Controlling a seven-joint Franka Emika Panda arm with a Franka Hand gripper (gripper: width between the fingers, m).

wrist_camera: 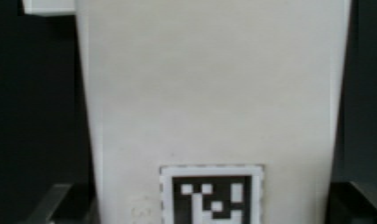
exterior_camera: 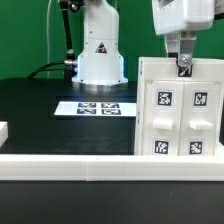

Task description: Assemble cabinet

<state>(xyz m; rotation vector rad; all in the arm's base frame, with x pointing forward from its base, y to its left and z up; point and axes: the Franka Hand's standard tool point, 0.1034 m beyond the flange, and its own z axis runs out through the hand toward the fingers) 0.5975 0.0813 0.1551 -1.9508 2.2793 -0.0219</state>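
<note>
a green backdrop stands behind a black desk (exterior_camera: 40, 110), with the marker board (exterior_camera: 98, 108) lying flat near the arm's white base (exterior_camera: 100, 50) and a long white border rail (exterior_camera: 70, 163) across the front. the cabinet (exterior_camera: 180, 110) stands upright at the exterior view's right, its tagged panels facing the camera; whether anything is inside cannot be seen. the pincer (exterior_camera: 184, 68) hangs right at the cabinet's top edge, fingers spread partway, and whether they touch or pinch it cannot be told. in the wrist view the cabinet (wrist_camera: 194, 90) fills the frame as a blurred white slab with one tag low down; its right side is cut off in the exterior view.
</note>
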